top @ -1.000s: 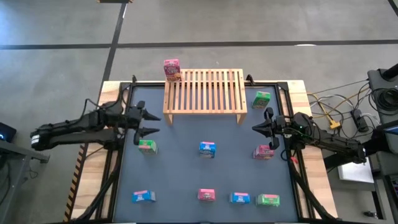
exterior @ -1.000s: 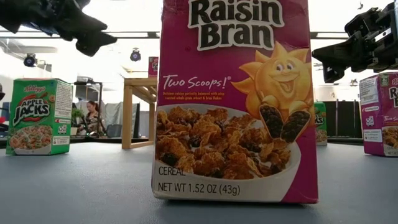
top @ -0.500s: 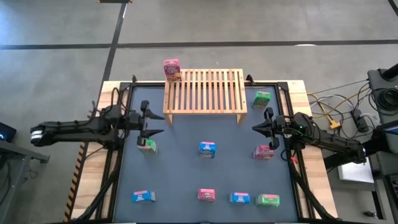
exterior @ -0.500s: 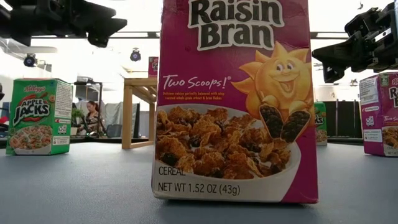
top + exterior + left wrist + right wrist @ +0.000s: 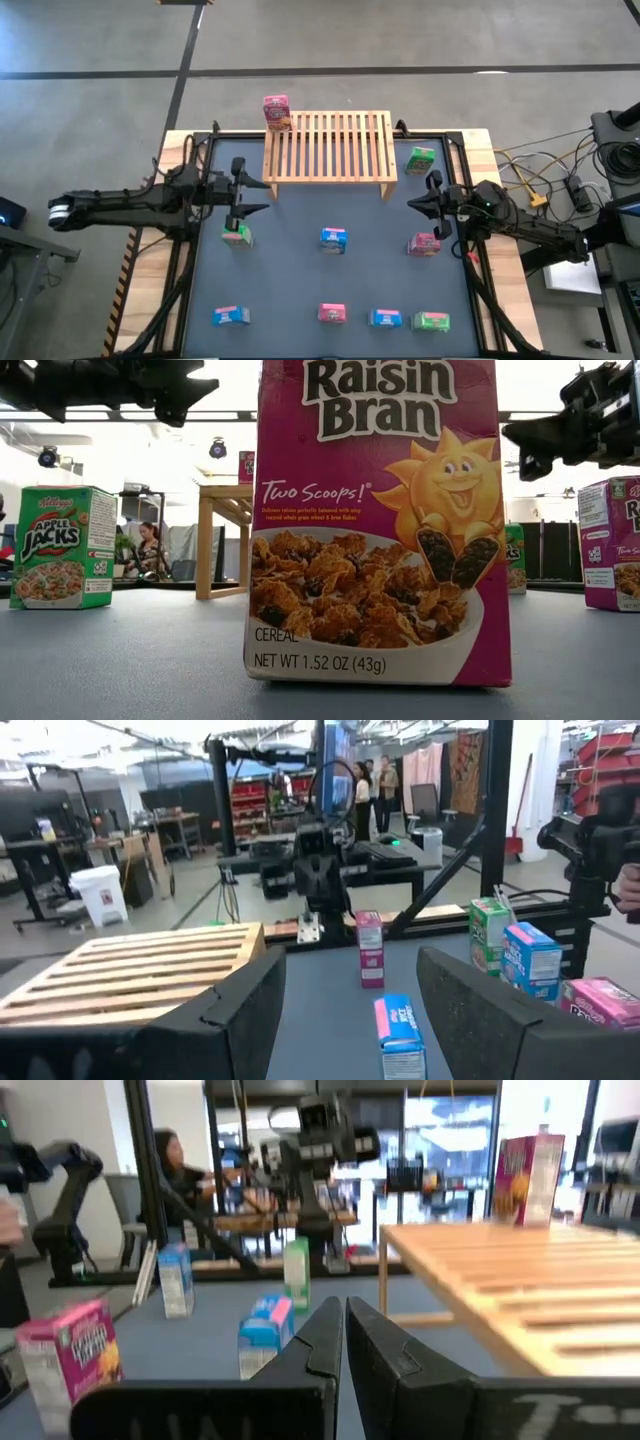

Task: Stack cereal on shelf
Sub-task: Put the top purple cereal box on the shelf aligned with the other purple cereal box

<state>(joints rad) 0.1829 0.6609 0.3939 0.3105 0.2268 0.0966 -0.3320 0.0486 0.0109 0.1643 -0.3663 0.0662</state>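
Left gripper [image 5: 250, 195] hangs above the left part of the dark worktop [image 5: 290, 290], its two dark fingers spread apart with nothing between them, directly over a small green cardboard cereal box [image 5: 237, 234] and just off the left front corner of the light wooden slatted shelf [image 5: 328, 147]. Right gripper [image 5: 415, 203] hovers at the worktop's right side, near the shelf's right front leg, its fingers pressed together and empty; a small pink cardboard cereal box [image 5: 424, 244] stands just in front of it

Only one pink cereal box [image 5: 276, 112] stands upright at the shelf's far left corner; whether it rests on the slats or just behind them cannot be told. Another green cereal box [image 5: 421, 160] sits on the worktop beside the shelf's right end. A blue cereal box [image 5: 333, 239] stands mid-worktop, in front of the shelf. Along the near edge, from left to right, stand a blue box [image 5: 230, 316], a pink box [image 5: 332, 313], a blue box [image 5: 385, 318] and a green box [image 5: 432, 321], the last two close together

From table height, the near pink box [image 5: 380, 520] fills the middle of the low view, printed front facing the camera
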